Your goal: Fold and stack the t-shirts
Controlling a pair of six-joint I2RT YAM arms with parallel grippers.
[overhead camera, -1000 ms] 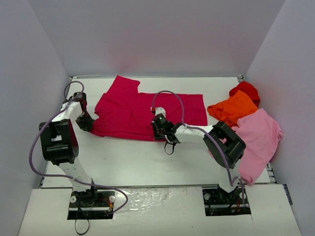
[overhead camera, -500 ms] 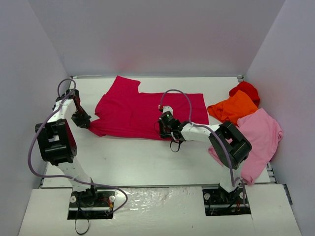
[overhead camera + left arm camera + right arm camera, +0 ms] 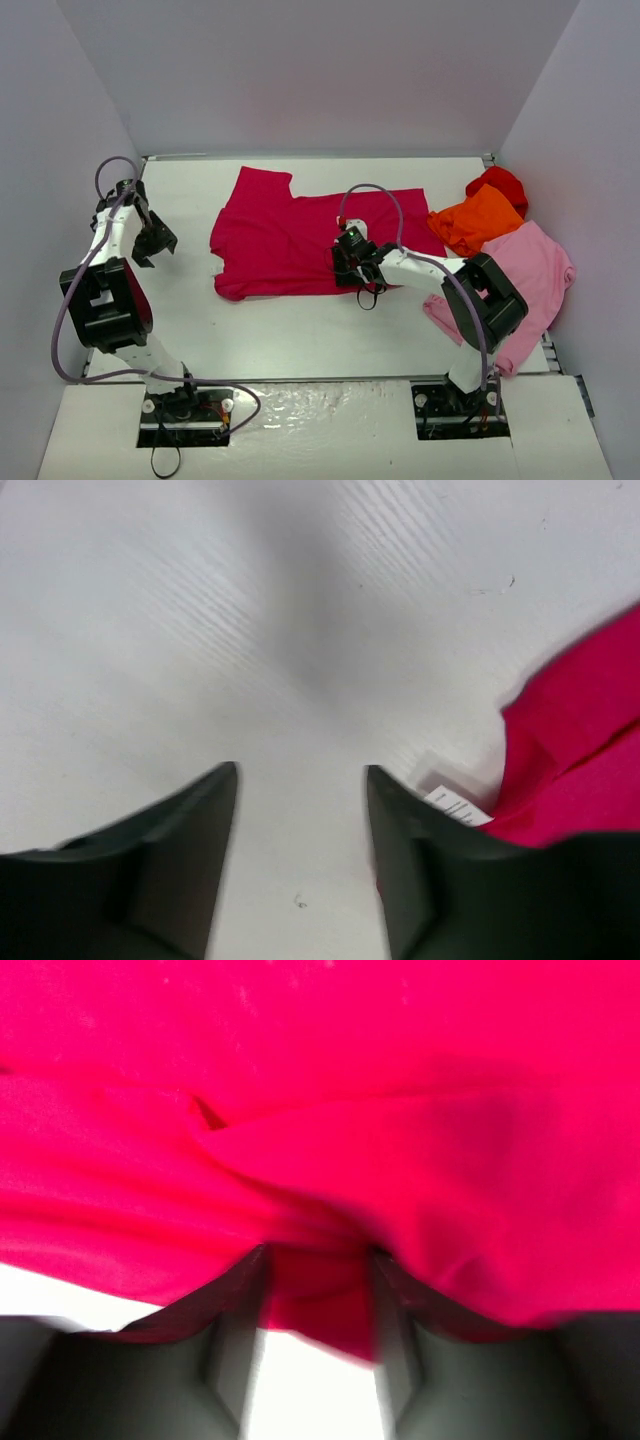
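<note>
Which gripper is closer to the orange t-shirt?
Right. The right gripper is at the crimson t-shirt's near edge, left of the orange t-shirt; the left gripper is farther left, past the crimson t-shirt's other side.

Bare table point(image 3: 300, 325) in front — t-shirts point(image 3: 482, 222) heaped at right

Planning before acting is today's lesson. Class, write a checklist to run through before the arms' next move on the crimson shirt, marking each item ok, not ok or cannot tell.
1. Crimson shirt lies flat: not ok, near edge rumpled.
2. Left gripper open, nothing between its jaws: ok.
3. Right gripper open: ok, cloth lies between its jaws.
4. Orange shirt apart from crimson shirt: cannot tell.
5. Pink shirt apart from crimson shirt: ok.
</note>
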